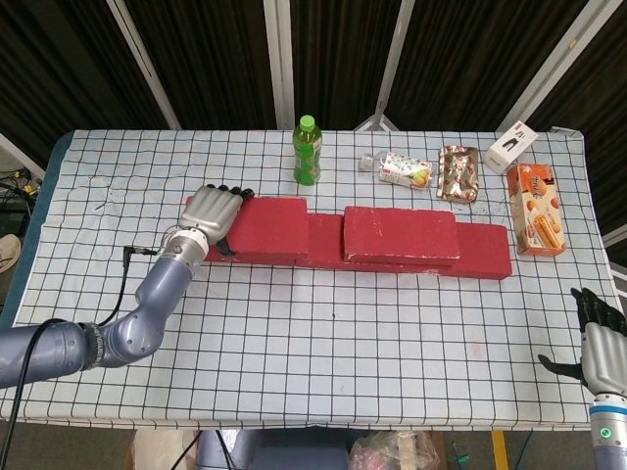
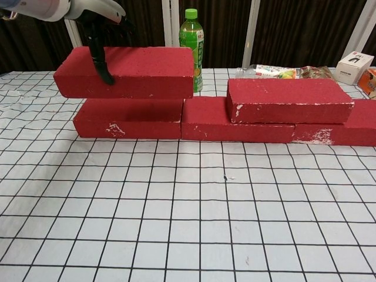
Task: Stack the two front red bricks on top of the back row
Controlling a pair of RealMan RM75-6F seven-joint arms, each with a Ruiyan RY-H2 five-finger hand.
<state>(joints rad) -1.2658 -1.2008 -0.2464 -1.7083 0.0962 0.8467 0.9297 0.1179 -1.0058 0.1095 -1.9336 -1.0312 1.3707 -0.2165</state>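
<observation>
My left hand point(image 1: 214, 217) grips a red brick point(image 1: 269, 223) by its left end, thumb down over the front face. In the chest view this brick point(image 2: 132, 70) hangs level, directly over the back row's left brick point(image 2: 129, 117); whether the two touch I cannot tell. The left hand point(image 2: 94, 14) shows at the top left there. Another red brick point(image 1: 400, 233) lies stacked on the middle and right bricks of the back row point(image 2: 235, 124). My right hand point(image 1: 598, 345) hovers open at the table's front right corner, holding nothing.
A green bottle point(image 1: 308, 152) stands just behind the row, close to the held brick's right end point(image 2: 191, 41). Snack packets point(image 1: 405, 169), an orange box point(image 1: 535, 208) and a white box point(image 1: 511, 147) lie at the back right. A checked cloth point(image 2: 223, 223) covers the table.
</observation>
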